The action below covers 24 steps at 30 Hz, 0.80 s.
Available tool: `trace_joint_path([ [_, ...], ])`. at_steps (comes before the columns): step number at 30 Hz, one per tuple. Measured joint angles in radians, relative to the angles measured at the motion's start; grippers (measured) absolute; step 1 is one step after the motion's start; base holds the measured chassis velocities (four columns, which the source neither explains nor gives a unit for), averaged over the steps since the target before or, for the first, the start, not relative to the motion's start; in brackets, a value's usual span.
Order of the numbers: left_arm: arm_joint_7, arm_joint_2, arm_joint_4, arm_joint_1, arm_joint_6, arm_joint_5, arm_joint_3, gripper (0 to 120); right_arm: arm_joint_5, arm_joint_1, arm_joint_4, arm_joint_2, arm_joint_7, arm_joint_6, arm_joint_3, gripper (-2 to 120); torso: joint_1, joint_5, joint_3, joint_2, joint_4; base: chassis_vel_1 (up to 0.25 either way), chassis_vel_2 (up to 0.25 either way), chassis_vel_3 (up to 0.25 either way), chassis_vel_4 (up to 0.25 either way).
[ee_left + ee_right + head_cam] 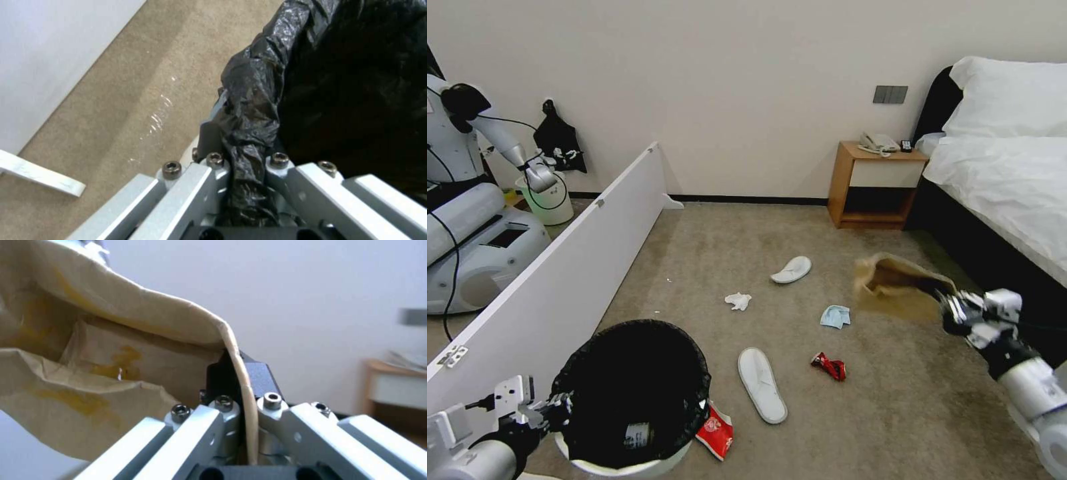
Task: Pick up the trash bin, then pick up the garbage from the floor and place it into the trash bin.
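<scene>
The trash bin (627, 460), white with a black liner, is at the lower left of the head view; my left gripper (564, 408) is shut on its lined rim (249, 133). At the right my right gripper (947, 308) is shut on the edge of the crumpled brown paper bag (894, 287), held above the carpet; the right wrist view shows the bag's open mouth (89, 350). Other garbage lies on the floor: two white slippers (762, 385) (792, 269), a red snack packet (715, 432) beside the bin, a crushed red can (829, 366), a light-blue mask (834, 316) and a white tissue (738, 301).
A white partition board (560, 273) runs along the left, with another robot (467, 200) and a white bucket (550, 200) behind it. A wooden nightstand (874, 187) stands by the far wall. A bed (1007, 187) fills the right side.
</scene>
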Motion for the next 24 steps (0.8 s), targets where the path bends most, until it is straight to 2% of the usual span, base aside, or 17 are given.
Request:
trace_joint_path([
  [4, -0.002, -0.002, -0.003, 0.004, 0.0, 0.006, 0.004, 3, 0.031, 0.079, 0.011, -0.041, -0.004, 0.005, -0.082, 0, 0.0, 0.0, 0.0, 0.0, -0.0001, 0.0, 0.0, 0.0, 0.0],
  [7, -0.003, -0.001, -0.006, 0.006, 0.001, 0.011, 0.005, 3, 0.053, 0.243, -0.006, -0.08, -0.032, 0.029, -0.237, 0, 0.0, 0.0, 0.0, 0.0, 0.0, 0.0, 0.0, 0.0, 0.0],
  [8, -0.003, -0.001, -0.006, 0.006, 0.001, 0.011, 0.005, 3, 0.053, 0.243, -0.006, -0.08, -0.032, 0.029, -0.237, 0, 0.0, 0.0, 0.0, 0.0, 0.0, 0.0, 0.0, 0.0, 0.0],
  [10, -0.003, -0.004, -0.006, 0.005, 0.001, 0.018, 0.007, 3, 0.073, 0.396, -0.042, -0.076, -0.052, 0.043, -0.385, 0, 0.0, -0.0002, 0.0, 0.0, -0.0001, 0.0, 0.0, 0.0, 0.0],
  [11, -0.003, -0.004, -0.006, 0.005, 0.001, 0.018, 0.007, 3, 0.073, 0.396, -0.042, -0.076, -0.052, 0.043, -0.385, 0, 0.0, -0.0002, 0.0, 0.0, -0.0001, 0.0, 0.0, 0.0, 0.0],
  [13, -0.001, -0.01, -0.006, 0.009, 0.002, 0.034, 0.01, 3, 0.089, 0.578, -0.096, -0.033, -0.073, 0.052, -0.564, 0, 0.0, 0.0003, 0.0, 0.0, -0.0003, 0.0, 0.0, 0.0, 0.0],
  [14, -0.001, -0.01, -0.006, 0.009, 0.002, 0.034, 0.01, 3, 0.089, 0.578, -0.096, -0.033, -0.073, 0.052, -0.564, 0, 0.0, 0.0003, 0.0, 0.0, -0.0003, 0.0, 0.0, 0.0, 0.0],
  [16, 0.003, -0.016, -0.002, 0.01, 0.002, 0.045, 0.01, 3, 0.085, 0.742, -0.157, 0.013, -0.092, 0.065, -0.709, 0, 0.0, -0.0006, 0.0, 0.0, 0.0006, 0.0, 0.0, 0.0, 0.0],
  [17, 0.003, -0.016, -0.002, 0.01, 0.002, 0.045, 0.01, 3, 0.085, 0.742, -0.157, 0.013, -0.092, 0.065, -0.709, 0, 0.0, -0.0006, 0.0, 0.0, 0.0006, 0.0, 0.0, 0.0, 0.0],
  [19, 0.003, -0.022, 0.002, 0.004, 0.002, 0.051, 0.003, 3, 0.081, 0.854, -0.211, 0.06, -0.109, 0.068, -0.829, 0, 0.0, 0.0, 0.0, 0.0, 0.0006, 0.0, 0.0, 0.0, 0.0],
  [21, 0.003, -0.024, 0.004, 0.001, 0.002, 0.054, -0.002, 3, 0.08, 0.885, -0.228, 0.072, -0.113, 0.068, -0.865, 0, 0.0, -0.0003, 0.0, 0.0, -0.0004, 0.0, 0.0, 0.0, 0.0],
  [24, 0.004, -0.026, 0.007, -0.005, 0.002, 0.056, -0.016, 3, 0.072, 0.944, -0.264, 0.108, -0.122, 0.069, -0.947, 0, 0.0, 0.0, 0.0, 0.0, -0.0006, 0.0, 0.0, 0.0, 0.0],
])
